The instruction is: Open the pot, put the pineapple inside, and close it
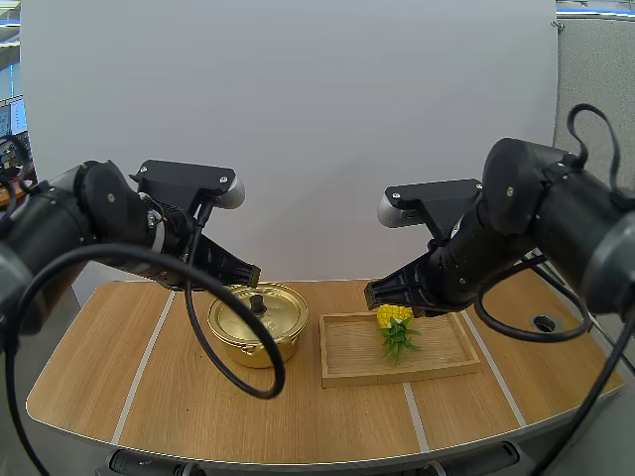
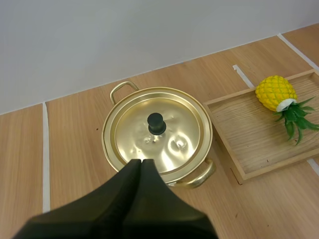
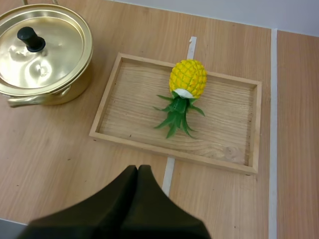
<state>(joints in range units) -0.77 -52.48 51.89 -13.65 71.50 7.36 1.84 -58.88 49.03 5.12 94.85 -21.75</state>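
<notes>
Our left end effector [image 2: 141, 162] closed empty by the lidded pot [image 2: 202, 174], our right end effector [image 3: 138, 168] closed empty, pineapple [image 3: 188, 79] in wooden tray [image 3: 224, 130]

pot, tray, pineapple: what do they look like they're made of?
Pot and lid: thin polished metal, gold-coloured, possibly aluminium or brass; the lid shows mirror-like glare and small dents. Lid knob: matte black, probably plastic. Tray: light wood, seemingly unvarnished, grain visible. Pineapple: looks artificial, likely plastic or foam; uniform yellow body, stiff green leaves.
</notes>
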